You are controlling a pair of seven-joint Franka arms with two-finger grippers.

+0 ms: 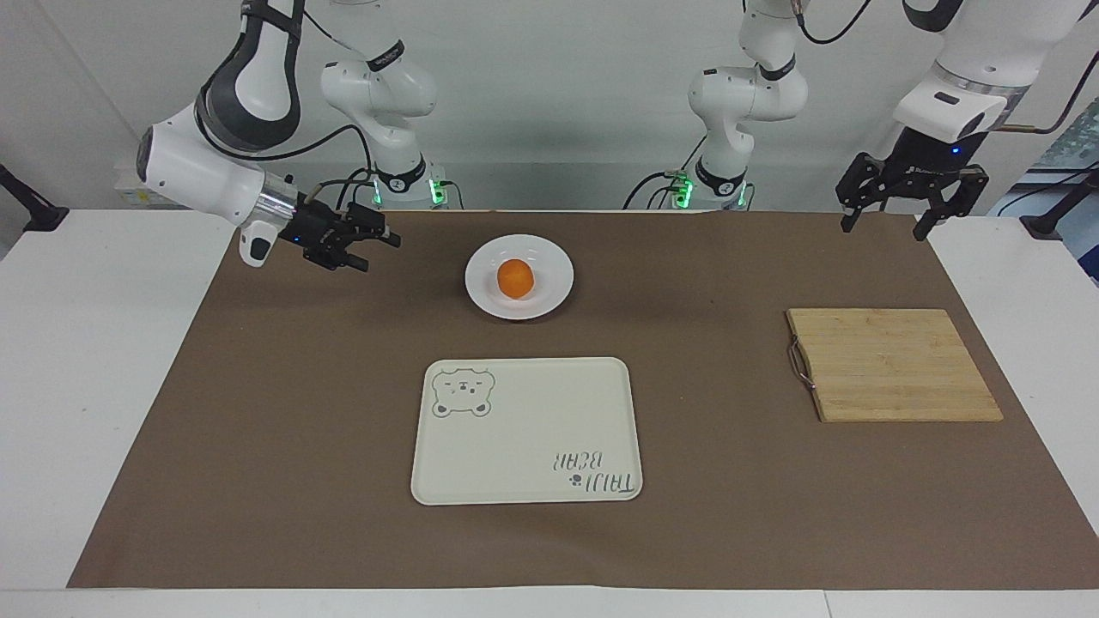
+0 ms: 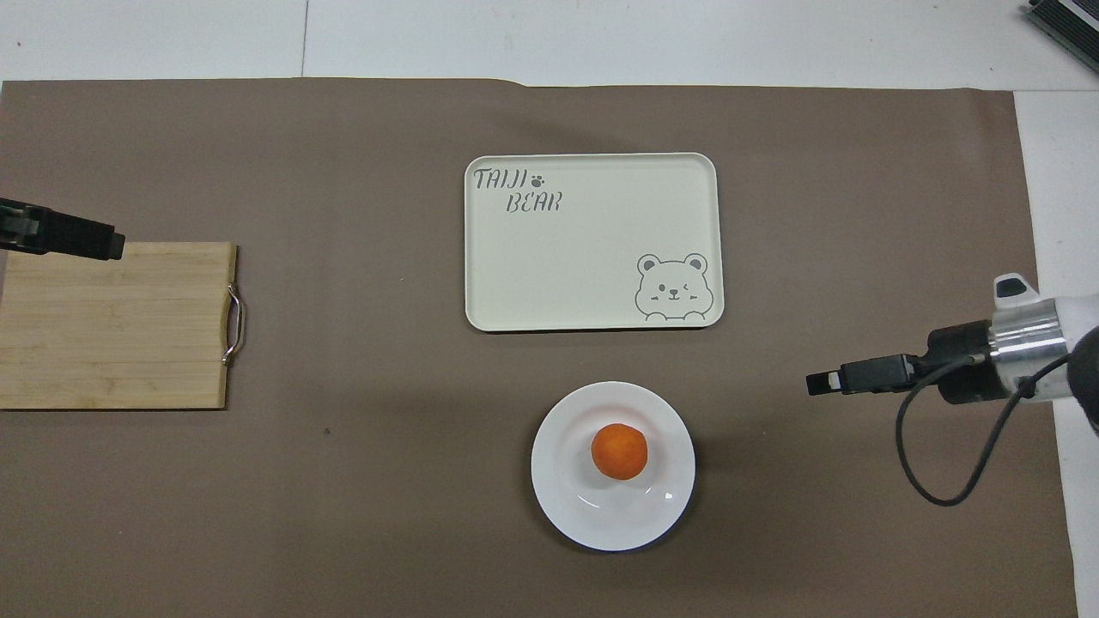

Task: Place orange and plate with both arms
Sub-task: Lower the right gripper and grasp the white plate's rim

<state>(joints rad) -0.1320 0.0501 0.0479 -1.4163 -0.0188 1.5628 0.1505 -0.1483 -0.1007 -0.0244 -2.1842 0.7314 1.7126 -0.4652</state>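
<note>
Orange [image 1: 515,279]: sat in the middle of the white plate [image 1: 549,296], on the brown mat [image 1: 300,412] of the tabletop, nearer to the robots than the cream bear tray [image 1: 524,438]
Wooden cutting board [image 1: 893,365]: lay flat toward the left arm's end
Left gripper [image 1: 910,206]: raised over the mat's edge, fingers wide, empty
Right gripper [image 1: 365,249]: high over the mat beside the plate, apart from it, fingers wide, empty
</note>
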